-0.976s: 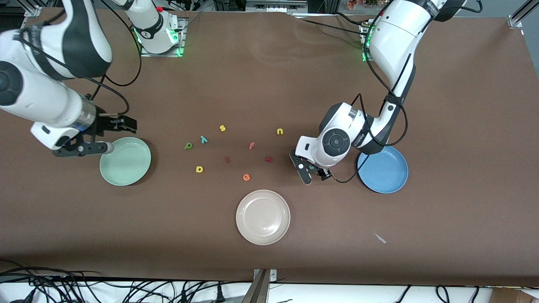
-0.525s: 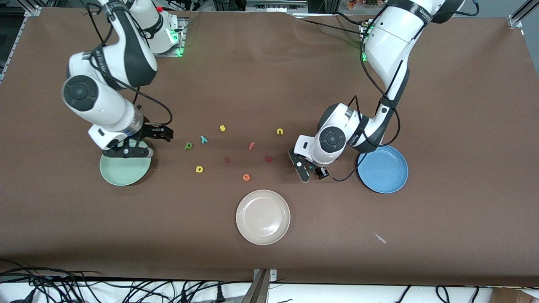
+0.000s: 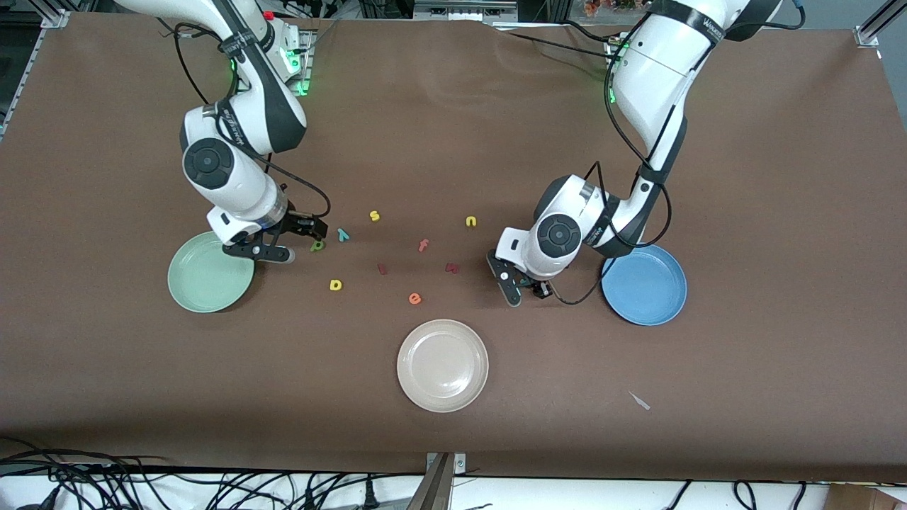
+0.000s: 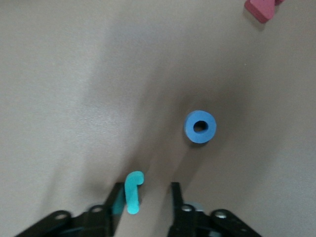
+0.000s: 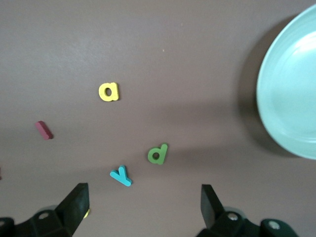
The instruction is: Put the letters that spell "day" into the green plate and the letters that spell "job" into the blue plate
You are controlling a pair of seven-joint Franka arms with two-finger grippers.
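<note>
- We see the teal hooked letter j (image 4: 133,191) on the brown table, standing between the fingers of the left gripper (image 4: 146,186). It touches one finger (image 4: 116,198), with a gap to the other, so the jaws are around it but not clamped.
- The blue ring letter o (image 4: 200,127) lies near the j, apart from it and outside the jaws. The pinkish-red letter b (image 3: 452,268) lies farther on, toward the right arm's end.
- In the front view the left gripper (image 3: 514,287) is down at the table between the b and the round medium-blue plate (image 3: 648,297). The arm's wrist hides the j and o there.
- The dark green letter d (image 3: 317,246), teal letter y (image 3: 343,234) and yellow letter a (image 3: 336,285) lie loose on the table beside the round pale mint-green plate (image 3: 202,287). The a is nearest the front camera.
- The right gripper (image 3: 297,241) is well above the table between the green plate's rim and the d, fingers spread wide, holding nothing.
- Among the other pieces, the yellow letter s (image 3: 374,216), yellow letter n (image 3: 470,222), orange-red letter f (image 3: 423,245), orange letter e (image 3: 414,299) and a small dark-red bar (image 3: 382,268) sit between the two groups.
- The round cream-white plate (image 3: 443,386) is nearer the front camera than all the letters.
</note>
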